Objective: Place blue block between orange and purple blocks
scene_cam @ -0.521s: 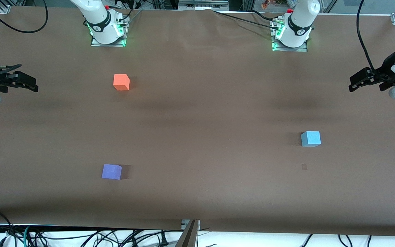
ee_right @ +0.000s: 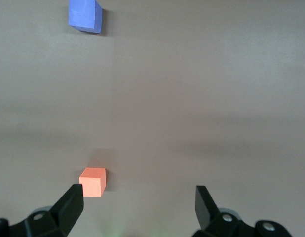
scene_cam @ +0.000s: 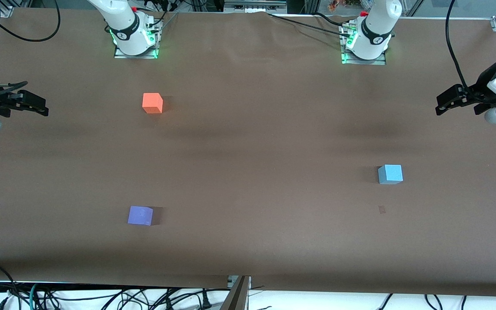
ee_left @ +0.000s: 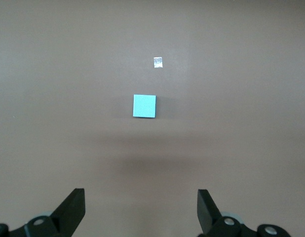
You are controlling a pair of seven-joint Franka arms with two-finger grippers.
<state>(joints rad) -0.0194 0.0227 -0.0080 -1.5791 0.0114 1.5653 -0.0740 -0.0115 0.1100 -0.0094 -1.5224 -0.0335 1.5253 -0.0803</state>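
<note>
The blue block (scene_cam: 390, 174), a small matte sky-blue cube with plain faces, is seen resting on the brown paper-covered table (scene_cam: 248, 146) toward the left arm's end, well apart from the other two cubes. A tiny pale scrap (scene_cam: 382, 209) lies near it, nearer the front camera. The orange block (scene_cam: 152, 103) and the violet-purple block (scene_cam: 140, 215) (equally small and matte) are set toward the right arm's end, the purple one nearer the camera. The left gripper (scene_cam: 443, 105) is held above the table's edge, jaws spread wide and empty. The right gripper (scene_cam: 41, 108) waits over its own end, jaws likewise parted.
</note>
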